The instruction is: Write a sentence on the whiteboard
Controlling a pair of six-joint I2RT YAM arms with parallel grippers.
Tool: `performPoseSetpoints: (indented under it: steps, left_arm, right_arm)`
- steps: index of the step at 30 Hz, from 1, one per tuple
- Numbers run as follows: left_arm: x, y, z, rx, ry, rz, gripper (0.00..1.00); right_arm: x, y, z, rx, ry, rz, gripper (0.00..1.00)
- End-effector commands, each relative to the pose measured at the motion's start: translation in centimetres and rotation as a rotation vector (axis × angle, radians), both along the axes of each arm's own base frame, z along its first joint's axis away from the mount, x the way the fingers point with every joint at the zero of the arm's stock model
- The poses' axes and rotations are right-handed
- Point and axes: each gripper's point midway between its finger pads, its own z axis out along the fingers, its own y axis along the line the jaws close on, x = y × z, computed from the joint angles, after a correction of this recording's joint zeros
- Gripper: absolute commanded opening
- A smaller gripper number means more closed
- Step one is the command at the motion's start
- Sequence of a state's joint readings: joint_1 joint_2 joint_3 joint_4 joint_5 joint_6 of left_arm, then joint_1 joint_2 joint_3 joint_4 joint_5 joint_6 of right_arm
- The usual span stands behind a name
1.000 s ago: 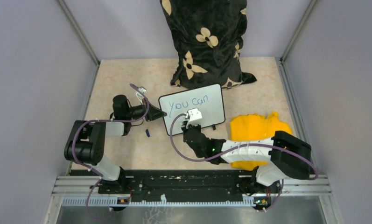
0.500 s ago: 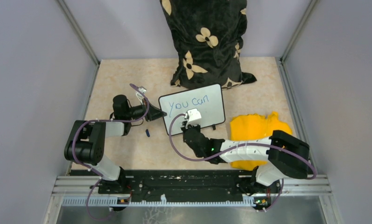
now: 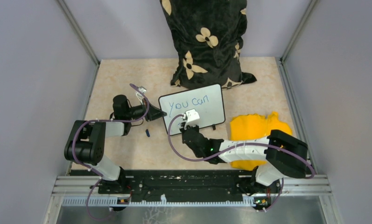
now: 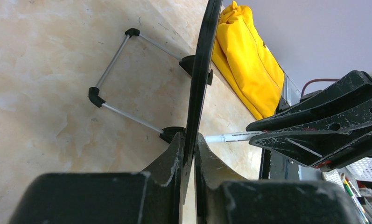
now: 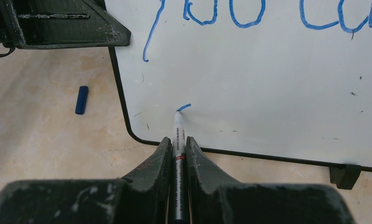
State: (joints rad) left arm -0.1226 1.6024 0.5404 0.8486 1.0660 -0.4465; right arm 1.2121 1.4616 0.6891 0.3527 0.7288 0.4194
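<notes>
The right gripper (image 5: 177, 154) has its jaws pressed onto a marker (image 5: 178, 135), pinched lengthwise between them. The nib points straight ahead and touches the whiteboard (image 5: 268, 84) at the corner nearest the jaws, where a short blue tick (image 5: 185, 107) begins a second line. Farther ahead of the jaws runs the sentence (image 3: 193, 101) so far, "You can". Off to their left a blue cap (image 5: 81, 99) lies on the table (image 5: 44, 135). The left gripper (image 4: 189, 144) clamps the board's side edge between its closed jaws (the board stands propped on a wire stand (image 4: 114, 88)). The risks, to my eye: the tick starts so close to the near rim that letters may run off it, and hard nib pressure could twist the board in that thin edge grip
</notes>
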Motion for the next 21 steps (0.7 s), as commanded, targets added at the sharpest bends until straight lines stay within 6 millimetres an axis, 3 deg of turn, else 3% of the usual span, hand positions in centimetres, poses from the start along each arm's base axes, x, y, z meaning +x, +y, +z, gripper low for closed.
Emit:
performPoseSetpoints:
  steps: [1, 21]
  left_arm:
    - [0.2, -0.1, -1.4, 0.028, 0.052, 0.025, 0.13]
    - [0.2, -0.1, -1.6, 0.031, 0.056, 0.025, 0.13]
  right_arm:
    - [0.7, 0.6, 0.6, 0.016, -0.004, -0.005, 0.00]
    - [0.3, -2.0, -1.1, -0.029, 0.012, -0.046, 0.00]
